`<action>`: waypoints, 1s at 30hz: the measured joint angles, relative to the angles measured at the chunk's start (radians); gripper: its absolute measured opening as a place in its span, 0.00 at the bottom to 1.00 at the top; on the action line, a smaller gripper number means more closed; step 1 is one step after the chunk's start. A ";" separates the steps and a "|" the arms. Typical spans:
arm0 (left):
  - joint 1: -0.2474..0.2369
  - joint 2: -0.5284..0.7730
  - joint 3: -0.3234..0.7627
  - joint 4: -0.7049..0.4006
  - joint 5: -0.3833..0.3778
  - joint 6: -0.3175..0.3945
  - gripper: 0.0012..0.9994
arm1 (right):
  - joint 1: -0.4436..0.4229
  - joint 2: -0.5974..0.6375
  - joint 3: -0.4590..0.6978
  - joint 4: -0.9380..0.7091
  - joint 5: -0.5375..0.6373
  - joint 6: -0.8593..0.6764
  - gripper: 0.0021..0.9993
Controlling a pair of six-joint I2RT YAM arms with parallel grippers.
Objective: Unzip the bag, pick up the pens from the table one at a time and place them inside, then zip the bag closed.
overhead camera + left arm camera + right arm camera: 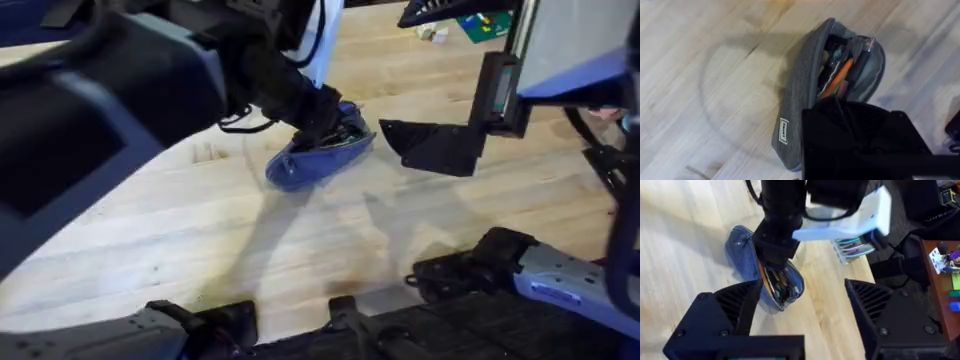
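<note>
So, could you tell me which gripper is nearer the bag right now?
Left. The left gripper is down at the open bag; the right gripper hovers beside it, apart.

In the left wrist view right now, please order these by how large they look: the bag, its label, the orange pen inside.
1. Bag: clearly largest.
2. Orange pen: only partly visible inside the open bag.
3. Label: smallest.

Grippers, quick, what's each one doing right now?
Left gripper: down at the open bag; fingers cannot be told.
Right gripper: open, holding nothing.
</note>
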 joint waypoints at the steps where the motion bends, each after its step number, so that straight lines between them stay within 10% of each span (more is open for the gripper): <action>1: 0.000 0.016 0.000 0.000 0.000 -0.003 0.04 | 0.000 0.000 0.000 0.000 0.000 0.000 1.00; 30: -0.002 0.128 0.000 -0.056 -0.057 -0.123 0.04 | 0.000 0.000 0.000 -0.013 0.000 0.000 1.00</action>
